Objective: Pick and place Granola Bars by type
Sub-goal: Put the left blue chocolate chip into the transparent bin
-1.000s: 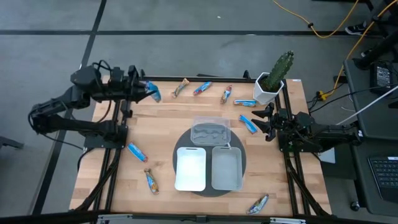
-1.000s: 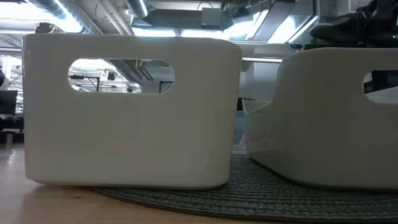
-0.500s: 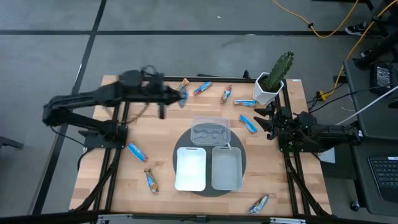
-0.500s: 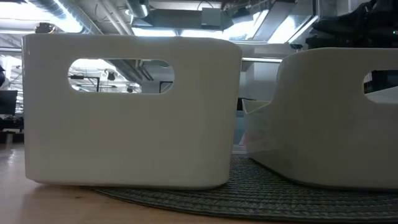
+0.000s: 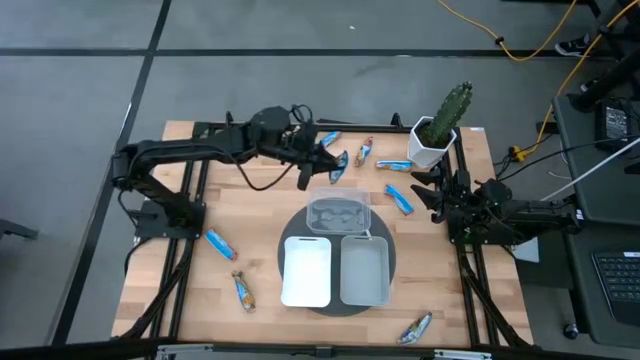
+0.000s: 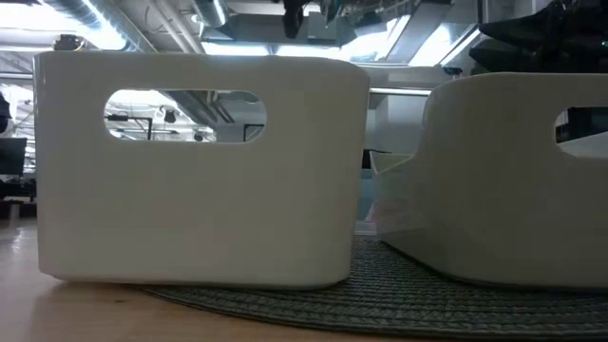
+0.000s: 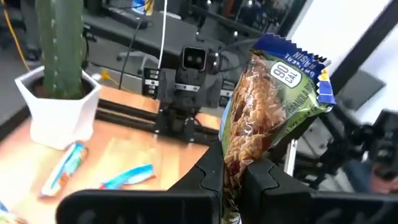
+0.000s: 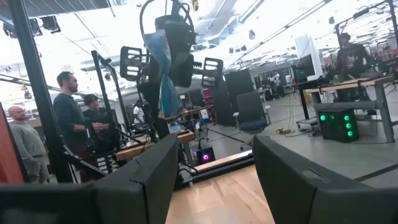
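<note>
The left end effector [image 5: 335, 163] hangs above the surface [image 5: 260, 240], just behind the clear tray [image 5: 338, 213], its fingers clamped on a blue-topped granola bar [image 7: 267, 118] held upright. The right end effector [image 5: 428, 193] waits at the surface's right edge with fingers half open, near a blue bar [image 5: 400, 199]. Other bars [image 5: 221, 243] lie scattered around the white tray [image 5: 307, 270] and grey tray [image 5: 365, 270]
</note>
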Robot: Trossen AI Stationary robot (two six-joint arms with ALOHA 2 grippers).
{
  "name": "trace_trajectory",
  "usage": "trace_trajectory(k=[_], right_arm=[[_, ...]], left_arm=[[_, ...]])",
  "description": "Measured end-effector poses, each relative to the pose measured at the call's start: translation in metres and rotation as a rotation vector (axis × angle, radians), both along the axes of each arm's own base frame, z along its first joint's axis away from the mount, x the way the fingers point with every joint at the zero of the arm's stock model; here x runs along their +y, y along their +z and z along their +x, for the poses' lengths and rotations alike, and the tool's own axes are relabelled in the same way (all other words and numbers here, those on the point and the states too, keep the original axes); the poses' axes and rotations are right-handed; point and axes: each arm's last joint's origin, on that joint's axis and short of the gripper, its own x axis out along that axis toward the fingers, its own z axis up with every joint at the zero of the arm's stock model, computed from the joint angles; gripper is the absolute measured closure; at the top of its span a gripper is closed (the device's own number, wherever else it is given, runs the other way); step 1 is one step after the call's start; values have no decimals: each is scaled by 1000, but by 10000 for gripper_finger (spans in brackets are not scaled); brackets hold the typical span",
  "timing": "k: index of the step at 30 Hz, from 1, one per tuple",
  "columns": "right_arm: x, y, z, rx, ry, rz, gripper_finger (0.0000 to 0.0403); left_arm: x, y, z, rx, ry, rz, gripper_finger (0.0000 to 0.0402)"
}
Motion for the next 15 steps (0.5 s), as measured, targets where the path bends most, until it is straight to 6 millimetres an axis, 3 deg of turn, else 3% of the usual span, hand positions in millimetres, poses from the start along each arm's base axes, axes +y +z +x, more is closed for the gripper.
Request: trace_trajectory(k=[4, 7, 10, 15], right_arm=[[0, 0, 0, 0, 1, 2, 193], [0, 0, 0, 1, 1, 1, 193], [0, 0, 0, 2, -1, -2, 193], [0, -1, 0, 9, -3, -2, 193]], left_arm=[[1, 9, 0, 10, -1, -210, 391], [-1, 4, -2, 104, 5, -245, 392], [-2, -13, -7, 287, 101, -219, 393], [-3, -64, -5, 670, 291, -78, 391]])
